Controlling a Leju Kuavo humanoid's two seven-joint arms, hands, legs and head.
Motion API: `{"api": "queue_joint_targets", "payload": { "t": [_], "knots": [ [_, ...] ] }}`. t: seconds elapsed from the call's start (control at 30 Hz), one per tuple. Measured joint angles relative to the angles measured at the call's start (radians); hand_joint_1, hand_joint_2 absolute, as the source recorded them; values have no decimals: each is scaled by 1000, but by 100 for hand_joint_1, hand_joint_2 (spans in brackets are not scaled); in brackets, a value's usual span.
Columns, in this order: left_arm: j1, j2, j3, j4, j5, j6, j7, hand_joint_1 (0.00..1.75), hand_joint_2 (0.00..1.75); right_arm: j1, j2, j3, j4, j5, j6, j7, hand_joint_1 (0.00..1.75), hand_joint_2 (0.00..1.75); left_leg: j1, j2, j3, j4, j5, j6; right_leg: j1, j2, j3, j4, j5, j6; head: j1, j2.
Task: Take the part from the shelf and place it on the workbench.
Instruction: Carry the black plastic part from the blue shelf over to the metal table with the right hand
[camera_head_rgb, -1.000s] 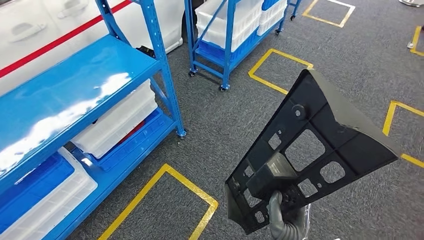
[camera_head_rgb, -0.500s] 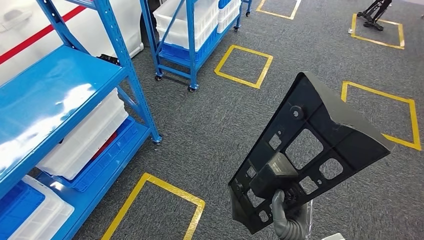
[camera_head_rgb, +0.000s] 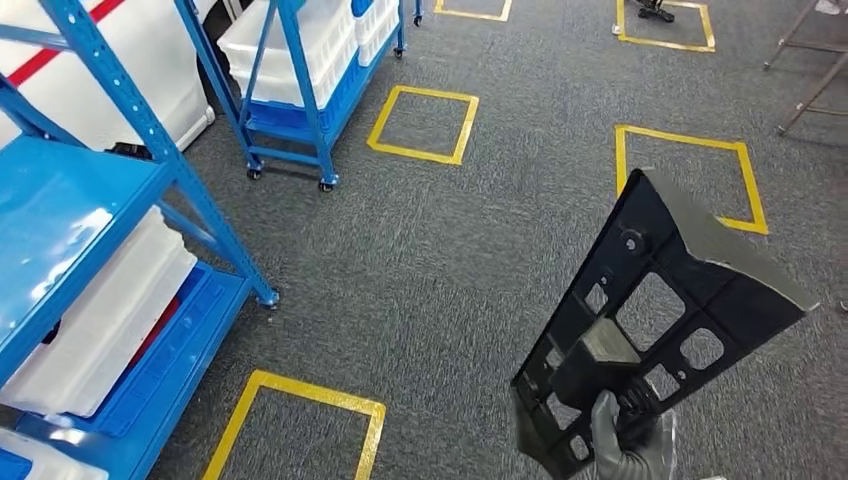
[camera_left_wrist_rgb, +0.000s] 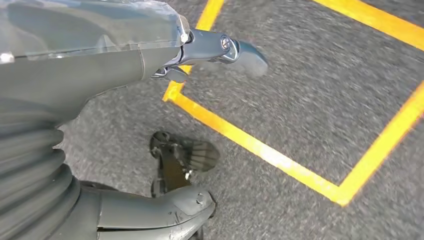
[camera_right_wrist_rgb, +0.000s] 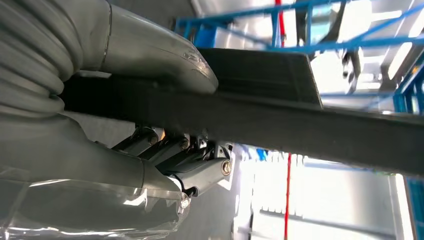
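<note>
Bright, even light — wrist views blurred, overexposed

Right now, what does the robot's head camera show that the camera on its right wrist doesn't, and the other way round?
The head view alone shows the part's whole triangular face with its cut-out holes, plus the grey carpet and yellow floor squares. The right wrist view alone shows, close up, the right hand's thumb on one side of the part and its dark fingers on the other. Both show the right hand gripping the part, and blue shelving.
</note>
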Motion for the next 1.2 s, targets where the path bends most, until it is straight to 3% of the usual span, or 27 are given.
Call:
{"api": "queue_joint_targets", "payload": {
  "t": [0.03, 0.1, 0.13, 0.17, 0.23, 0.27, 0.33, 0.37, 0.4, 0.43, 0.5, 0.57, 0.63, 0.67, 0.7, 0.77, 0.83, 0.87, 0.93, 1.0, 1.07, 1.13, 1.17, 1.2],
  "knots": [
    [1, 0, 0, 0, -5, -1, -2, 0, 175, 0, 1, -2, -2, 16, -15, 0, 175, 175, 3, -34, -26, 58, -33, -3, -2, 11, 0, -2, 2, -4, -2, 0],
    [5, 2, -3, 0, -23, -7, -7, 0, 175, 0, -2, -1, -2, 48, -69, 0, 175, 175, 4, -62, -92, 195, -90, -8, -3, 38, -1, -1, 3, -7, -5, 0],
    [8, 4, -6, 0, -36, -11, -8, 0, 175, 2, -9, 3, 0, 62, -103, 0, 175, 175, 5, -65, -113, 233, -94, -9, -3, 53, -1, 0, 4, -7, -6, 0],
    [11, 7, -9, 0, -48, -14, -8, 0, 175, 3, -19, 8, 3, 73, -135, 1, 175, 175, 5, -66, -117, 234, -78, -10, -3, 68, 0, 2, 3, -7, -6, 0],
    [13, 18, -15, -1, -73, -24, -11, 0, 175, 1, -44, 23, 12, 93, -177, 1, 175, 175, 8, -85, -76, 127, 0, -10, -5, 99, 0, 8, 1, -3, -6, 0],
    [14, 24, -19, -1, -86, -32, -14, 0, 175, -2, -58, 31, 20, 102, -187, 1, 175, 175, 11, -113, -50, 60, 30, -9, -4, 113, -3, 15, -1, 0, -6, 0],
    [15, 35, -29, -2, -111, -46, -22, 0, 175, -14, -84, 47, 40, 120, -196, 2, 175, 175, 14, -158, -20, -22, 56, -5, -6, 139, -15, 26, -2, 12, -8, 0],
    [15, 39, -35, -2, -122, -52, -25, 0, 175, -21, -97, 54, 54, 128, -197, 2, 175, 175, 12, -162, -17, -30, 53, 0, -8, 152, -22, 27, 1, 20, -9, 0],
    [14, 43, -39, -3, -131, -57, -26, 0, 175, -27, -109, 59, 67, 136, -197, 2, 175, 175, 12, -151, -17, -34, 56, 6, -9, 165, -27, 26, 6, 28, -9, 0],
    [12, 48, -44, -3, -140, -62, -26, 0, 175, -33, -121, 63, 82, 142, -197, 2, 175, 175, 12, -137, -15, -40, 60, 14, -10, 162, -31, 27, 7, 34, -9, 0],
    [11, 55, -55, -4, -155, -70, -29, 0, 175, -50, -144, 69, 114, 149, -198, 2, 175, 175, 14, -108, -12, -53, 70, 30, -8, 106, -55, 69, -20, 42, -2, 0],
    [15, 64, -62, -4, -164, -75, -32, 0, 175, -68, -159, 76, 142, 150, -198, 2, 175, 175, 10, -77, -12, -57, 73, 38, -9, 38, -110, 184, -83, 48, 5, 0],
    [18, 71, -64, -4, -168, -78, -34, 0, 175, -76, -169, 81, 163, 151, -199, 2, 175, 175, 7, -47, -13, -57, 72, 39, -14, 22, -159, 288, -119, 54, 6, 0],
    [19, 75, -65, -4, -169, -78, -35, 0, 175, -77, -173, 84, 172, 152, -201, 2, 175, 175, 6, -32, -13, -57, 70, 38, -17, 19, -162, 296, -112, 56, 6, 0],
    [19, 78, -66, -4, -170, -78, -38, 0, 175, -77, -178, 87, 181, 154, -203, 2, 175, 175, 6, -19, -11, -57, 68, 36, -19, 15, -143, 264, -88, 57, 6, 0],
    [18, 86, -68, -4, -174, -80, -44, 0, 175, -81, -187, 95, 195, 159, -212, 2, 175, 175, 5, 4, -5, -56, 63, 29, -17, -20, -66, 126, -31, 54, 7, 0],
    [17, 95, -70, -4, -177, -84, -46, 0, 175, -87, -193, 103, 206, 158, -222, 2, 175, 175, 1, 23, 1, -54, 56, 18, -9, -48, -16, 31, -7, 44, 6, 0],
    [16, 99, -71, -4, -177, -87, -45, 0, 175, -89, -196, 106, 211, 154, -227, 2, 175, 175, -1, 32, 3, -54, 54, 11, -3, -49, -13, 21, -10, 38, 5, 0],
    [12, 105, -71, -5, -175, -93, -41, 0, 175, -90, -204, 111, 218, 143, -238, 2, 175, 175, 2, 44, 9, -54, 49, -1, -2, -25, -13, 16, -6, 26, 5, 0],
    [9, 109, -71, -6, -170, -98, -39, 0, 175, -93, -212, 113, 224, 130, -244, 2, 175, 175, 6, 8, -2, -18, 20, -10, -7, -4, -8, 7, -1, 12, 2, 0],
    [11, 115, -70, -6, -164, -100, -39, 0, 175, -100, -216, 115, 229, 119, -246, 1, 175, 175, 9, -47, -51, 92, -41, -13, -8, 19, -6, 3, 2, 2, -4, 0],
    [15, 122, -66, -6, -159, -102, -46, 0, 175, -105, -220, 117, 235, 106, -245, 1, 175, 175, 10, -64, -112, 213, -82, -14, -5, 47, -6, 5, 2, -2, -7, 0],
    [16, 124, -64, -6, -158, -104, -53, 0, 175, -105, -222, 117, 238, 100, -244, 1, 175, 175, 10, -67, -126, 232, -76, -14, -4, 62, -6, 8, 1, -2, -7, 0],
    [16, 126, -63, -6, -159, -106, -60, 0, 175, -106, -224, 117, 240, 95, -243, 2, 175, 175, 10, -69, -122, 212, -50, -13, -4, 77, -6, 11, 0, -1, -7, 0]
  ]
}}
